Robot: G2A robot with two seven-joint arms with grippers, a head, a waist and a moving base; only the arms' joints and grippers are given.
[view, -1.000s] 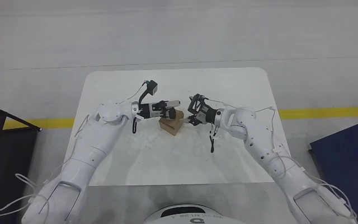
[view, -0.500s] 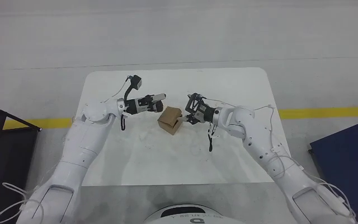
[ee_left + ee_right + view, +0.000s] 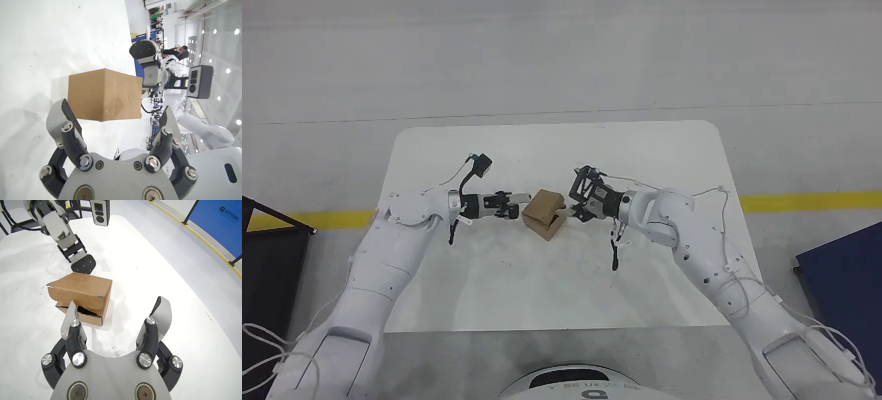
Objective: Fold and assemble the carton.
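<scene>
With the carton (image 3: 544, 212) resting on the table (image 3: 662, 160) between the left gripper (image 3: 510, 206) and the right gripper (image 3: 573, 207), both jaws spread and empty, the light box could be shoved askew or its untucked lid flap (image 3: 75, 295) crumpled if pressed from one side only.

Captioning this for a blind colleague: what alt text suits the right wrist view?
A brown carton sits on the white table, its front flap untucked. The open right gripper is just before it, one finger at the flap's gap; the left gripper is at its far side.
</scene>
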